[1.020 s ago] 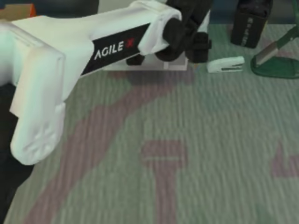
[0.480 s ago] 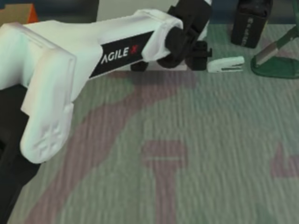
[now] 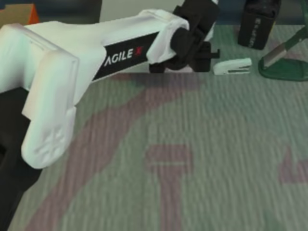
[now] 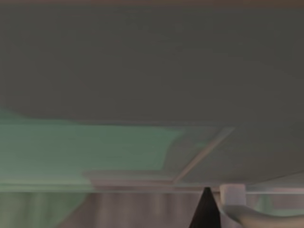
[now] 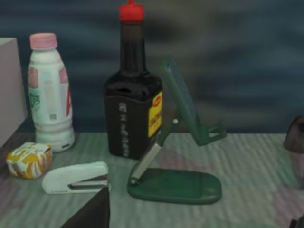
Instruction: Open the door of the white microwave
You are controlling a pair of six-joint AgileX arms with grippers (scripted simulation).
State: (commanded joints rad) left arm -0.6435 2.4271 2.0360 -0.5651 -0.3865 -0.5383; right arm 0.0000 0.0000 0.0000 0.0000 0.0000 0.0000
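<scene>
White boxy microwave [image 3: 139,12]: far table edge, mostly behind my left arm.
Windowed white-framed door [image 4: 152,61]: fills my wrist view.
Left gripper [image 3: 204,50]: at its front; grip unreadable.
Advice: pull along the hinge arc.

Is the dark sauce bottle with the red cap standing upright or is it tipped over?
Upright. In the right wrist view the dark sauce bottle stands on its base on the table, red cap at the top, beside the green stand.

Sim'd tabletop w/ kitchen + desk bits: soy sauce bottle [image 5: 130,114], milk bottle [image 5: 50,95], stapler [image 5: 76,177], green phone stand [image 5: 178,156], patterned cloth [image 3: 192,159].
</scene>
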